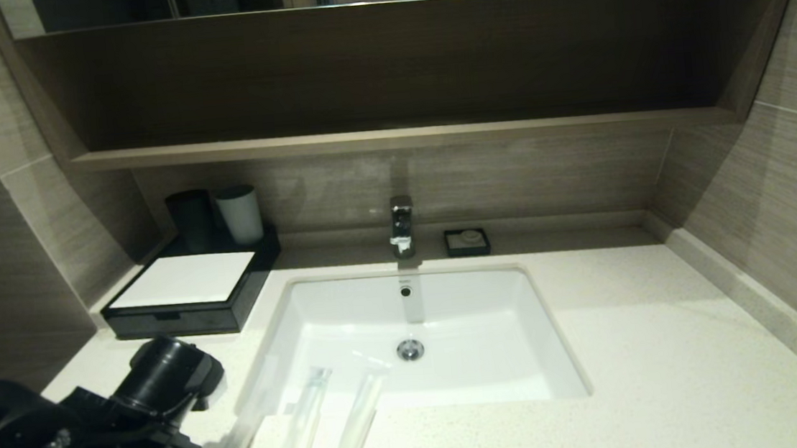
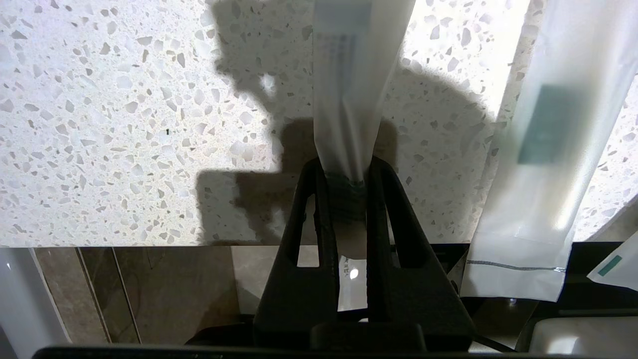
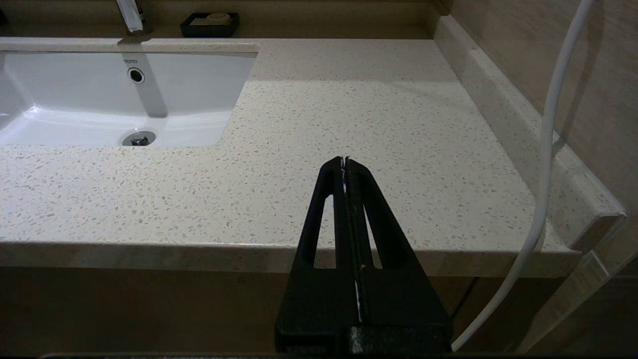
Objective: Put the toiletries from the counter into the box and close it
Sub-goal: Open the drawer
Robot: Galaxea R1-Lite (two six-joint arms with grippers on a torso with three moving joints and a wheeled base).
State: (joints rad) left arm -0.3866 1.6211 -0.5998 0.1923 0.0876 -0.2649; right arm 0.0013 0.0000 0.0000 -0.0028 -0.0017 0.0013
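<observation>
1. The left tool sits at the near left edge of the surface. Its jaws are drawn in on the end of one slim packet, with only the wrap's thickness between them. The grip looks freshly made, and the packet lies flat on the stone, not lifted.

2. That packet's long axis runs straight out from the tool, away from the front edge, so the tool has it by its near end and in line with it. In my judgement a pull along that axis would drag it; a lift should come first.

3. Two more packets lie just beside it on the sink side: the toothbrush packet with teal marks, and a third packet next to it. Both reach over the front rim of the sink, their near ends toward the front edge of the surface.

4. The box stands at the back left corner, well apart from the packets and farther from the robot. Its front drawer looks shut, so it would need opening before anything goes in.

5. The relation that counts: the box lies beyond the held packet on the left arm's own side, which makes the left arm the nearer one for the carry.

6. The right tool is parked off the near right edge of the surface, jaws pressed together and holding nothing.
</observation>
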